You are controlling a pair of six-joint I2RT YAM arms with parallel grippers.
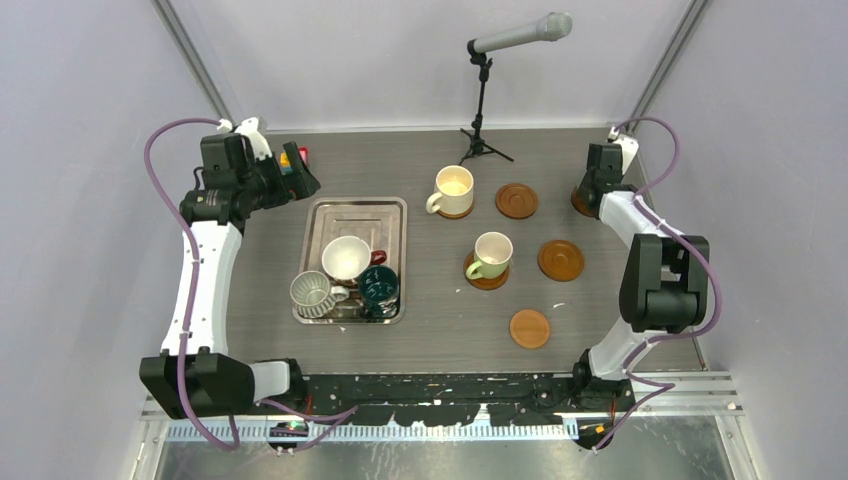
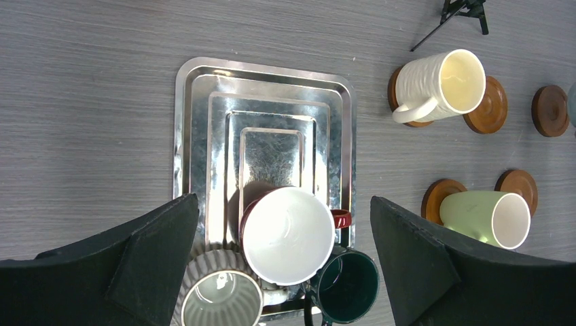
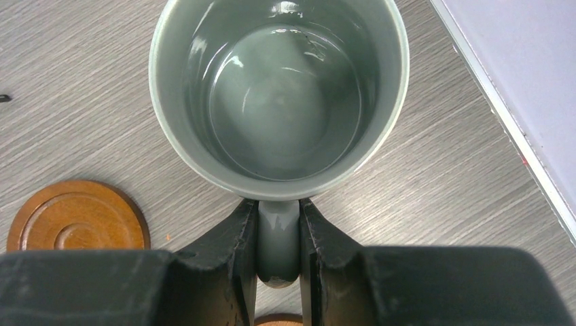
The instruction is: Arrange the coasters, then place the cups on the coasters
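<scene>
My right gripper is shut on the handle of the grey-blue cup, which stays upright over the table's far right. One coaster lies to its left. My left gripper hangs open, high above the tray, and holds nothing. On the tray stand the red-brown cup, the ribbed silver cup and the teal cup. The cream cup and the pale green cup each sit on a coaster. Three coasters lie bare.
A microphone stand is at the back centre. A small coloured block toy sits by the left wrist. The table's right edge runs close to the grey-blue cup. Part of another coaster shows under the right wrist.
</scene>
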